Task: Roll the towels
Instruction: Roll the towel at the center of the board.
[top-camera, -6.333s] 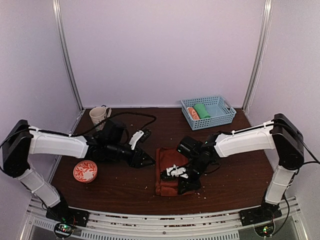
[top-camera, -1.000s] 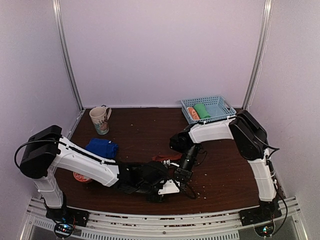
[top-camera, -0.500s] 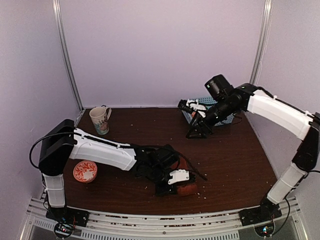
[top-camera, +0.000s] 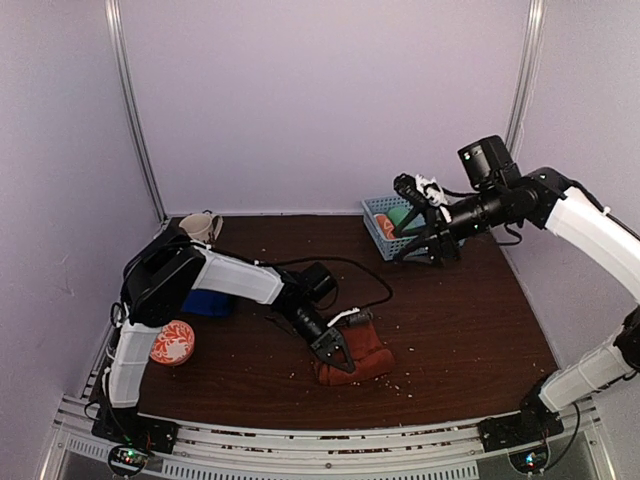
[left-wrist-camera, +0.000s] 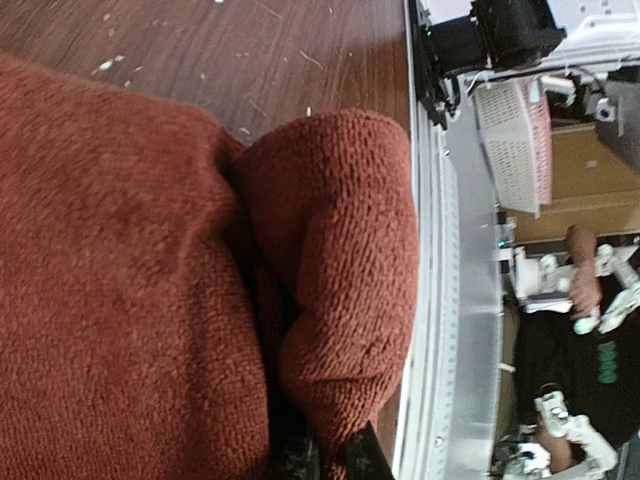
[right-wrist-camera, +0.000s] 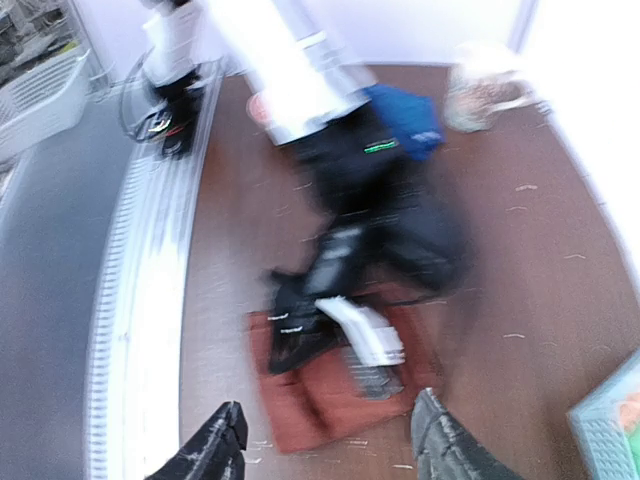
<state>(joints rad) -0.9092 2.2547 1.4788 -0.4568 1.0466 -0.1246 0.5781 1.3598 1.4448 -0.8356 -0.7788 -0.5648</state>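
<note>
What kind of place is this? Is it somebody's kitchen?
Probably a robot test booth, not a kitchen: plain walls box in a small table, and a left arm and right arm are bolted to a metal rail.

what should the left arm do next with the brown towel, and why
Probably roll the pinched edge a little further over: the left gripper is shut on the rust-brown towel, which looks only loosely bunched, and the right gripper hangs open by the basket, too far to help.
</note>
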